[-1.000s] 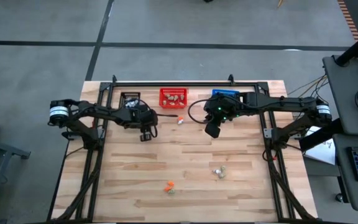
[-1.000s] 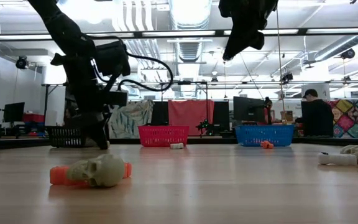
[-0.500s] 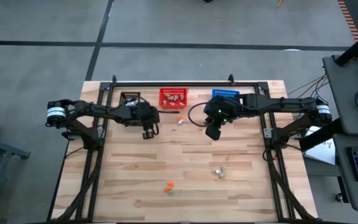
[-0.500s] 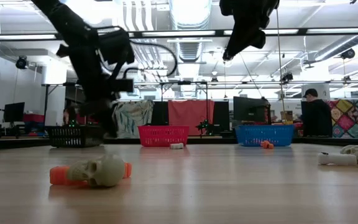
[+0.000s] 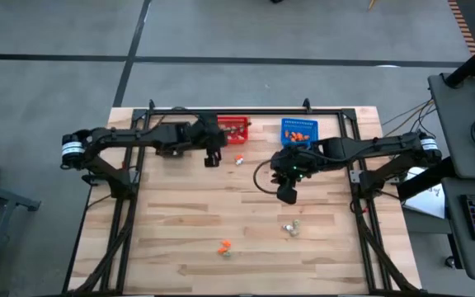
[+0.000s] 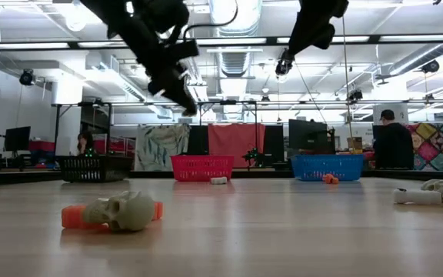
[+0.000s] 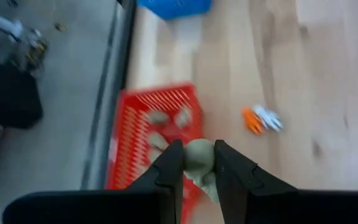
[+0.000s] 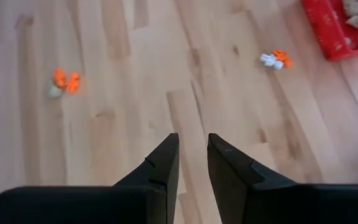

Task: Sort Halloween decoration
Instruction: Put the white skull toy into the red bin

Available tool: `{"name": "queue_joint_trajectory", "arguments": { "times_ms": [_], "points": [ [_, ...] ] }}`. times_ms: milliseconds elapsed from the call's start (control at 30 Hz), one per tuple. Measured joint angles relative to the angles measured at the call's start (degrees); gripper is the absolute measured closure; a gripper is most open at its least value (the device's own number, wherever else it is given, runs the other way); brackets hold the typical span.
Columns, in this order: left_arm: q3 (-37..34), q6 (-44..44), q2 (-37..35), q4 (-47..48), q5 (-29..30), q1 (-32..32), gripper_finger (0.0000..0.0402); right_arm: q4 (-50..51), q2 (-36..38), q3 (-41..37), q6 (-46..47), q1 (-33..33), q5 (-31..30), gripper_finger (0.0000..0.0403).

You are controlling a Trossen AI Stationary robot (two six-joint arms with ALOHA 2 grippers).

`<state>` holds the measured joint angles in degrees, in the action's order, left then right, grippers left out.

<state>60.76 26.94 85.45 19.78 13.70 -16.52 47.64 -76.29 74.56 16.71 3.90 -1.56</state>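
Two end effectors hang above the surface (image 5: 180,239): the left end effector (image 7: 197,163), over the red basket (image 7: 143,134), pinches a beige-grey trinket (image 7: 198,155); the right end effector (image 8: 190,155) stands narrowly parted, empty, mid-surface.

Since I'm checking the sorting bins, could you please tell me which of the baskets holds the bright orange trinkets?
The blue basket, at the table's far edge nearest the right arm, holds orange pieces. The red basket beside it holds beige-grey ones.

Centre and lower left of the table (image 5: 171,223) lie open; baskets (image 5: 231,129) line the upper edge, scattered trinkets (image 5: 291,227) dot the lower middle.
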Motion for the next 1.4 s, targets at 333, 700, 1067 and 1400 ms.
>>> {"name": "queue_joint_trajectory", "arguments": {
  "times_ms": [333, 700, 1067, 1400],
  "points": [
    [3.38, 1.53, 0.0, -8.15, -10.21, -7.86, 0.0357, -0.42, 0.0, 0.0, -0.04, 2.52, -0.09, 0.033],
    [8.24, 1.88, 10.93, -8.43, -10.41, -12.69, 0.0357, -0.7, 0.0, -0.02, -0.42, 2.49, -1.6, 0.033],
    [20.49, 4.09, 24.55, 9.46, -10.18, -14.75, 0.0364, -0.68, 0.0, -0.02, -0.21, 2.47, -1.64, 0.033],
    [22.73, 5.6, 29.08, 13.37, -8.7, -15.1, 0.0364, -0.77, 0.0, -0.02, 0.52, 2.47, -1.64, 0.033]
  ]
}}
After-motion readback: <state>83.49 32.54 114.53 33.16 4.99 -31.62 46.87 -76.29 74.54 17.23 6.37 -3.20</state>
